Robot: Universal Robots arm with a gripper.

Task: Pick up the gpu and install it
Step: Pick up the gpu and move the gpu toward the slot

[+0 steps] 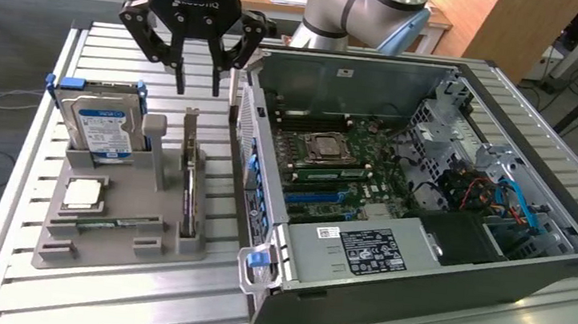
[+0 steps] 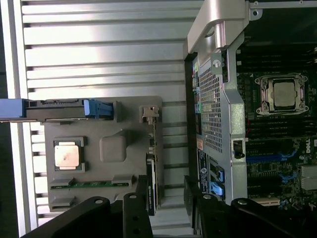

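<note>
The gpu (image 1: 190,180) is a thin dark card with a silver end bracket. It stands on edge in a slot of the grey holder (image 1: 113,252), just beside the open computer case (image 1: 426,192). My gripper (image 1: 197,88) hangs above the card's far end, apart from it, open with nothing between its fingers. In the wrist view the gpu (image 2: 152,166) runs as a narrow strip along the holder's edge. The gripper (image 2: 166,194) straddles the line of the card, and one black finger (image 2: 141,191) shows on each side of it.
The holder also carries a silver hard drive (image 1: 105,126) in a blue bracket, a processor chip (image 1: 83,193) and a green memory stick (image 1: 110,225). Inside the case lies the motherboard (image 1: 336,171) with blue slots. The slatted metal table (image 1: 91,302) ends near the exterior view's left.
</note>
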